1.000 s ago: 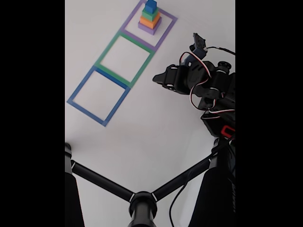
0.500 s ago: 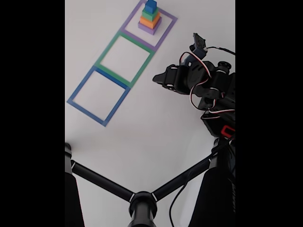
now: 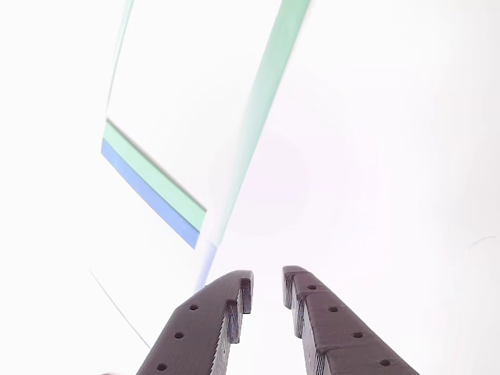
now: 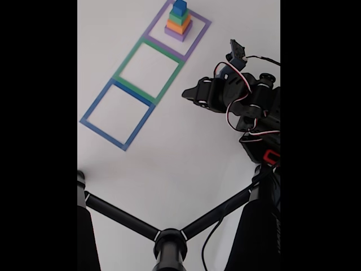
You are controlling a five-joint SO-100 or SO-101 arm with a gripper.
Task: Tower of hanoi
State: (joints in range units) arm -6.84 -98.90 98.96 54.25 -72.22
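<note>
The block tower (image 4: 179, 21) stands in the purple square (image 4: 200, 18) at the desk's far edge; the gripper (image 3: 267, 291) hangs empty, jaws slightly parted — a careless approach could topple the stack.

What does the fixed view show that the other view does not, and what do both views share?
Fixed view alone: the stack of blocks in the purple square, blue block on top, then green, orange and purple beneath; the whole blue square; the arm's body with its red and white wires; and a black tripod.

Other view alone: the end effector close up, its two dark fingers slightly apart with nothing between them.

Shared: the white table, the green square and the blue tape bordering it.
</note>
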